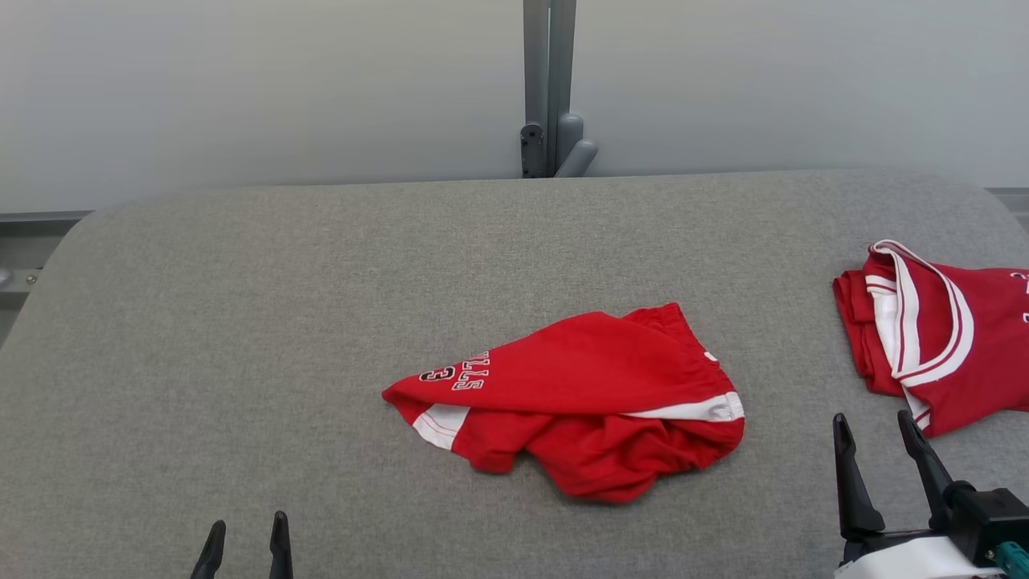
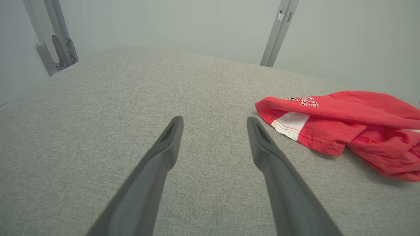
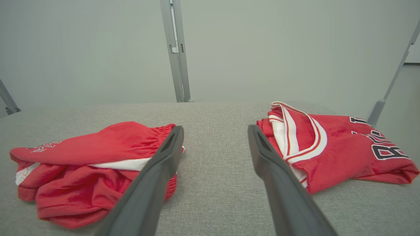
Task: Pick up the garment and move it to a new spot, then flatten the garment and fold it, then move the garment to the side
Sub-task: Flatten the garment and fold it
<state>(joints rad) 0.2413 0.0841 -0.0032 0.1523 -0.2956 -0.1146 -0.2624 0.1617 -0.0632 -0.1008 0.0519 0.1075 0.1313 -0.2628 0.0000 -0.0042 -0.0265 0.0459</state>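
The left tool (image 1: 248,535) and right tool (image 1: 874,426) are open and empty, and the right one might bump the folded jersey (image 1: 940,338) at 3 o'clock reaching for the crumpled shorts (image 1: 579,402).

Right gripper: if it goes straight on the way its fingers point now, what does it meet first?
Likely only bare grey table, in the gap between the crumpled shorts and the folded jersey. The right gripper would pass close to the jersey's edge; depth is unclear.
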